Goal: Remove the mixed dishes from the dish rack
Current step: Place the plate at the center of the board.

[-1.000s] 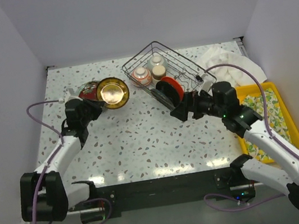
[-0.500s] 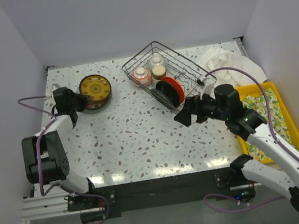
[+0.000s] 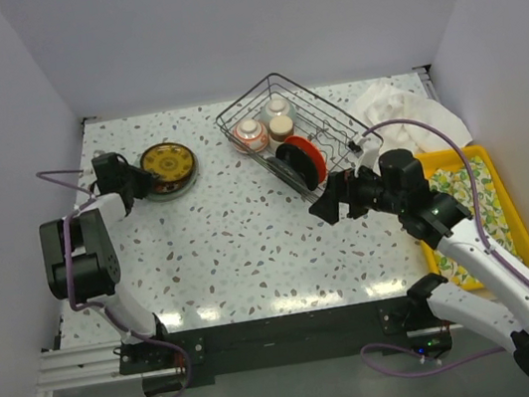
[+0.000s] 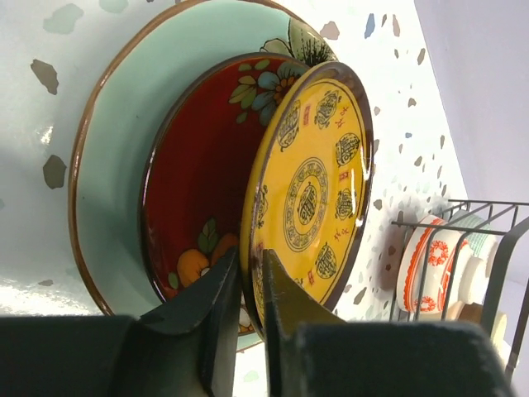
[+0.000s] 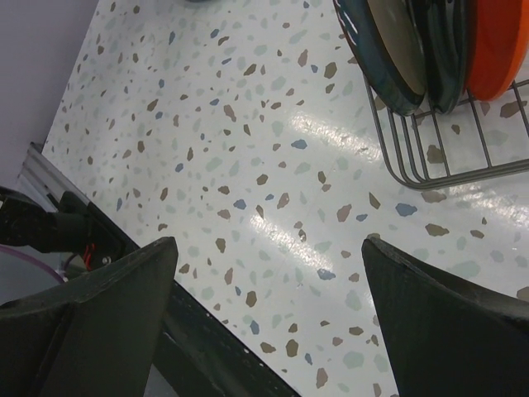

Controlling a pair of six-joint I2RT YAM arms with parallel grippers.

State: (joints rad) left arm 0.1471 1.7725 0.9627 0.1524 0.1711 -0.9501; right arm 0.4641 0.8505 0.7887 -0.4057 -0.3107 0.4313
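My left gripper [image 4: 252, 277] [image 3: 131, 182] is shut on the rim of a yellow patterned plate [image 4: 310, 186] [image 3: 168, 161]. The plate leans over a red floral plate [image 4: 198, 174], which lies in a pale teal plate [image 4: 111, 157] on the table at the far left. The dish rack [image 3: 290, 134] stands at the back middle. It holds an orange-red plate [image 3: 306, 159] [image 5: 496, 45], dark plates [image 5: 397, 50], a red-patterned bowl [image 3: 251, 136] [image 4: 426, 260] and two cream cups [image 3: 279, 116]. My right gripper [image 5: 273, 273] [image 3: 330, 200] is open and empty, over the table just in front of the rack.
A white cloth [image 3: 402, 111] lies behind the rack at the right. A yellow tray [image 3: 480, 194] sits at the right edge, under my right arm. The table's near edge [image 5: 124, 240] and a dark rail show below my right gripper.
My left gripper has carried the yellow plate left and down onto the stacked plates, now nearly flat. My right gripper has backed a little away from the rack.
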